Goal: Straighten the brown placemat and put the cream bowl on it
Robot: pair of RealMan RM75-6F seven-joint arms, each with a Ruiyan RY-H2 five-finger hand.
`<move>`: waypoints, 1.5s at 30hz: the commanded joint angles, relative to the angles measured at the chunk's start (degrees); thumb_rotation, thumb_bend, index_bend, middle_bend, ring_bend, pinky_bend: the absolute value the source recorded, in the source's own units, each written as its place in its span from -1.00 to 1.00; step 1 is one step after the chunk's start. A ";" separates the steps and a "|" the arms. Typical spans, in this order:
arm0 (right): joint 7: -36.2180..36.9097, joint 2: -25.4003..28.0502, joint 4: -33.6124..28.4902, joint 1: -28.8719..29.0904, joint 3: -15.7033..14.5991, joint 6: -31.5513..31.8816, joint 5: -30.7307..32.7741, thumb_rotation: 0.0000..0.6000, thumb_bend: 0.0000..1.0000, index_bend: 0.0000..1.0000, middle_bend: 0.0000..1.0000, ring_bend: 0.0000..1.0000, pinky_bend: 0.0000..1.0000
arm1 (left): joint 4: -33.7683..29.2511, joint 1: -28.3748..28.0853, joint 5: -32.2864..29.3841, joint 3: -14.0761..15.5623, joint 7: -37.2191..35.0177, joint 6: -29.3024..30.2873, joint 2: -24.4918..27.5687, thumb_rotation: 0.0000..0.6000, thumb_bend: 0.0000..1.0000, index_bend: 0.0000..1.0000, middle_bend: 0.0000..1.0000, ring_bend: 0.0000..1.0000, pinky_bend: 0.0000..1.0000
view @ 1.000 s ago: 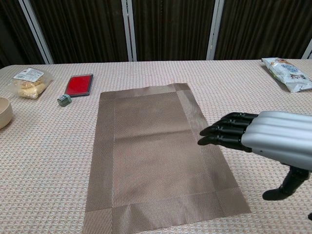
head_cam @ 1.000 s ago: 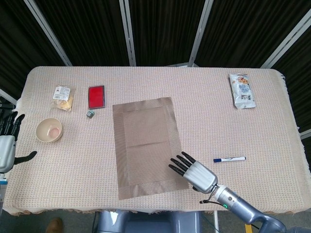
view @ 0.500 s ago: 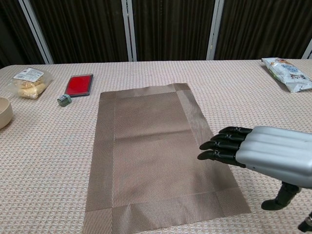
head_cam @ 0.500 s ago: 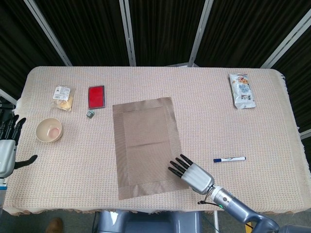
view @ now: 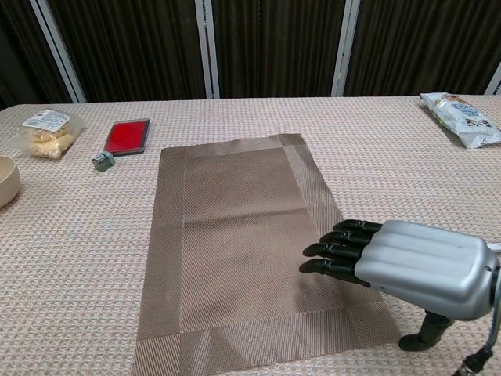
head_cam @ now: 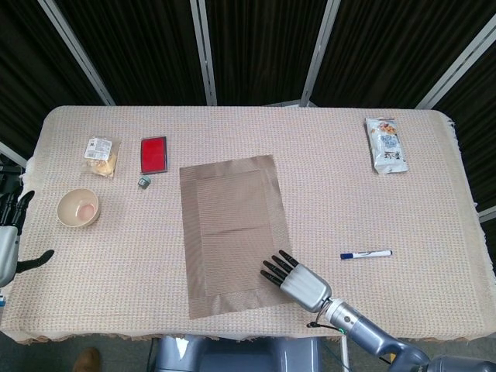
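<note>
A: Left edge first. What shows at nine o'clock?

B: Left hand [head_cam: 8, 240] sits at the table's nine o'clock edge in the head view, partly cut off by the frame. Dark fingertips point up, thumb sticks out sideways, nothing in it; fingers apart.

A: Bowl?

B: Cream bowl [head_cam: 77, 208] stands upright on the tablecloth [head_cam: 325, 178], just right of that hand, well apart from the mat. Chest view catches only its rim at the left border.

A: Up from there?

B: At one o'clock of the bowl, a snack packet [head_cam: 101, 153]; then a red flat box [head_cam: 153, 153], with a small grey block [head_cam: 144, 181] just at its five o'clock corner.

A: Mat?

B: Brown placemat [head_cam: 232, 232] lies flat at table centre, long side running twelve to six, slightly skewed against the table edge.

A: Right hand?

B: Right hand [view: 391, 262], palm down, fingers straight and side by side, lies over the mat's five o'clock corner, holding nothing. Contact with the mat: cannot tell.

A: Further right?

B: Blue-capped marker [head_cam: 366, 253] at three o'clock of the hand; foil snack bag [head_cam: 385, 144] toward one o'clock.
</note>
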 commanded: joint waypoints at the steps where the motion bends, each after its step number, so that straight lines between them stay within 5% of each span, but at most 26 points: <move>1: -0.21 -0.59 0.31 0.17 -0.10 -0.06 0.49 1.00 -1.00 -0.96 -1.00 -1.00 -1.00 | 0.34 0.00 -0.14 -0.02 -0.30 -0.49 0.09 1.00 -1.00 -1.00 -1.00 -1.00 -1.00; 17: 0.86 -2.05 0.57 1.24 0.82 1.72 2.07 1.00 -1.00 -0.95 -1.00 -1.00 -1.00 | 0.73 0.23 0.02 -0.59 -0.96 -0.96 0.23 1.00 -1.00 -1.00 -1.00 -1.00 -1.00; 25: 3.04 -2.26 0.20 2.03 0.95 2.79 1.43 1.00 -0.98 -0.69 -1.00 -1.00 -1.00 | 0.87 0.35 0.14 -0.71 -1.12 -1.13 0.22 1.00 -1.00 -1.00 -1.00 -1.00 -1.00; 28: 4.92 -3.08 1.01 2.27 1.00 4.06 0.30 1.00 -0.56 -0.76 -1.00 -1.00 -1.00 | 0.86 0.45 0.30 -0.78 -1.32 -1.03 0.30 1.00 -1.00 -1.00 -1.00 -1.00 -1.00; 29: 5.53 -3.37 1.53 2.37 0.94 4.48 -0.22 1.00 -0.39 -0.67 -1.00 -1.00 -1.00 | 0.87 0.48 0.36 -0.78 -1.39 -1.03 0.33 1.00 -1.00 -1.00 -1.00 -1.00 -1.00; 31: 7.65 -3.88 2.40 2.58 0.78 5.41 -1.28 1.00 -0.02 0.17 -0.98 -1.00 -1.00 | 0.88 0.58 0.43 -0.76 -1.61 -1.03 0.46 1.00 -1.00 -1.00 -1.00 -1.00 -1.00; 33: 10.08 -4.07 3.04 2.76 0.46 6.19 -2.15 1.00 0.06 0.66 -0.96 -1.00 -1.00 | 0.96 0.63 0.38 -0.81 -1.84 -1.13 0.61 1.00 -1.00 -1.00 -1.00 -1.00 -1.00; 45: 12.28 -2.96 4.03 3.11 -0.86 9.30 -5.59 1.00 0.04 0.76 -0.90 -1.00 -1.00 | 1.04 0.92 0.62 -0.97 -2.79 -1.23 1.17 1.00 -1.00 -1.00 -1.00 -1.00 -1.00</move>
